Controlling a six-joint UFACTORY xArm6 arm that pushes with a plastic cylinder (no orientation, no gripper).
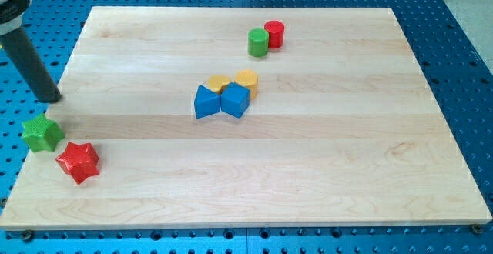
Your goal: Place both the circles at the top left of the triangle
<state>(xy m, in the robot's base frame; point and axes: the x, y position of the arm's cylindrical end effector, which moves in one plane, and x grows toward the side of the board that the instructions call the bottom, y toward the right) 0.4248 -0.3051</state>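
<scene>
While my tip sits left, green circle, red circle far right

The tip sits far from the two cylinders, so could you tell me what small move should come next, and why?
Probably sweep my tip, now by the green star, toward the view's top right, beyond the green cylinder and red cylinder. They lie up-right of the blue triangle, so they need pushing leftward.

Bright, even light is falling on the table, perhaps from above. Shadows are looking small and soft. Nothing is looking blurry.
</scene>
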